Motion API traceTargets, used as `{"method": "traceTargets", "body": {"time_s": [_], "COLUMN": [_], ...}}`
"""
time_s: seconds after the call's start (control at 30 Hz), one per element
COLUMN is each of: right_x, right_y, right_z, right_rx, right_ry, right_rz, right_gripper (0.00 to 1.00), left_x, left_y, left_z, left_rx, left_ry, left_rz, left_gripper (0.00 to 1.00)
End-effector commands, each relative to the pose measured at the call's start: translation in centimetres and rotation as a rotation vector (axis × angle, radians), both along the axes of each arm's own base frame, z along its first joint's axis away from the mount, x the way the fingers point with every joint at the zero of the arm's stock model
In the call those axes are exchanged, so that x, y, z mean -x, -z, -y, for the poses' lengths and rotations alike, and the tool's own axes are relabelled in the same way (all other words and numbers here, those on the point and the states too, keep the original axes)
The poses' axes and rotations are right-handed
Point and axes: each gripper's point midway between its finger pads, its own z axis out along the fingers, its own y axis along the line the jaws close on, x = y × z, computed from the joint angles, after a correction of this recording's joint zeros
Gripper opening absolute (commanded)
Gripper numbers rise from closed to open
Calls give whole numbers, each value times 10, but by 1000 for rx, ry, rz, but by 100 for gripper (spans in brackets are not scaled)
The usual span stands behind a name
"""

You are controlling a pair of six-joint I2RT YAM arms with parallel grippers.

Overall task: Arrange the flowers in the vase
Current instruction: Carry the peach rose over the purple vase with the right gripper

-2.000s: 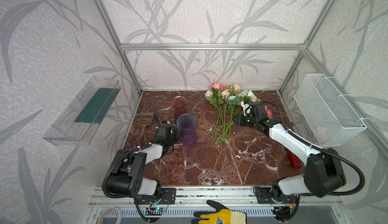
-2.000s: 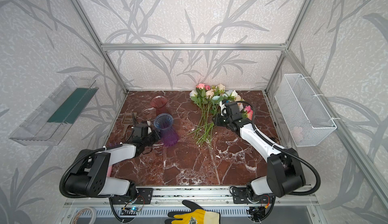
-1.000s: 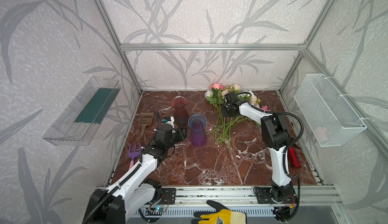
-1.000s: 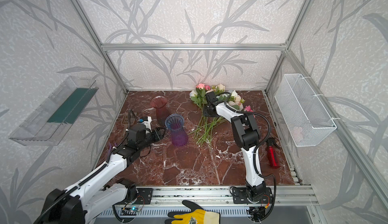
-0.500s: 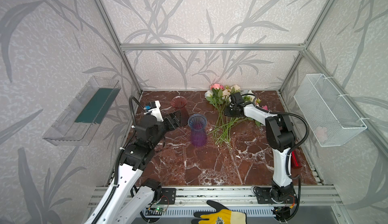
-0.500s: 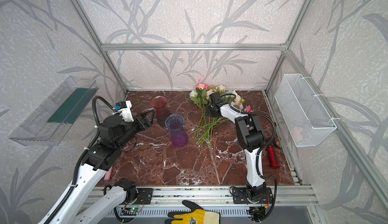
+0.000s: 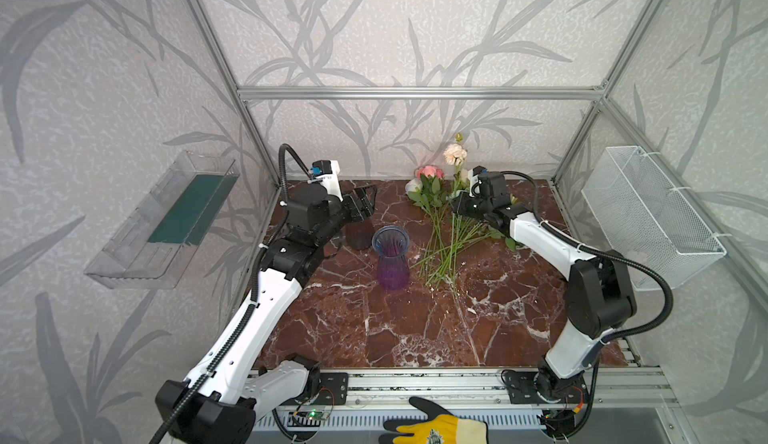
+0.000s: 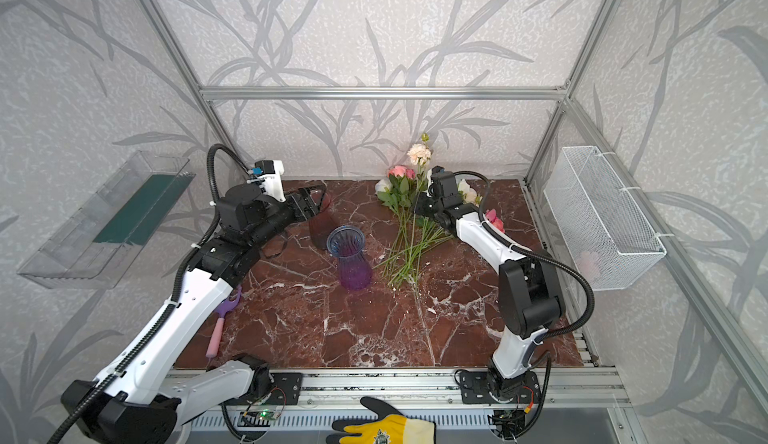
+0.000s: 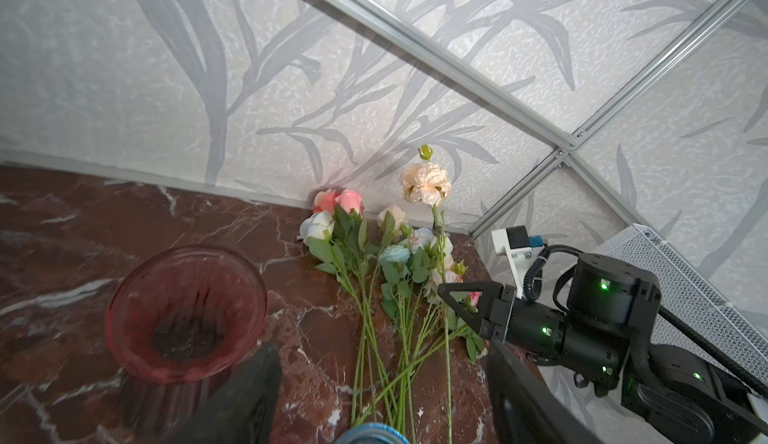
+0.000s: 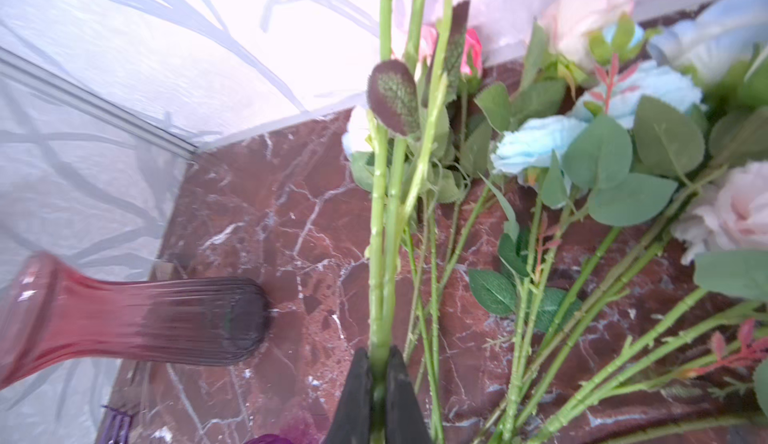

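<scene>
Step in hand: stem pick-up. Your right pincer (image 10: 377,365) is clenched on the stem of the cream-peach flower (image 7: 455,154), upright above the flowers (image 7: 440,238) lying at the back middle of the bench (image 7: 415,338). Your left pincer (image 7: 365,204) is released, empty. Next: lower the stem end into the purple vase (image 7: 390,257), mid-bench.

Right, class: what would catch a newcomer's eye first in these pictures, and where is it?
A cream-peach flower stands high above the rest at the back, its stem pinched in the right tool. The other flowers lie fanned out flat beside an upright purple vase at the middle. The left tool hangs open by a red vase.
</scene>
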Motion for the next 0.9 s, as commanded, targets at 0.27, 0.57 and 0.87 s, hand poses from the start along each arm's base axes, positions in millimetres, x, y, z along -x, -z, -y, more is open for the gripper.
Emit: {"method": "traceTargets", "body": {"time_s": [0.27,0.57,0.87], "right_x": [68,117,117], "right_y": [-131,-219,-269], "right_z": [-18,-48,-98], "right_rx": [-54,-93,-188], "right_ry": [-69,-118,-157], "right_rz": [423,749,899], "right_gripper": [0,0,0], "left_x": [5,11,15], "left_y": [16,18,14], "left_z": [21,-39,-56], "left_rx": [-30,-56,-60], "left_ry": [143,-177,-250], "left_rz": [151,189,218], "left_gripper": [94,92,91]}}
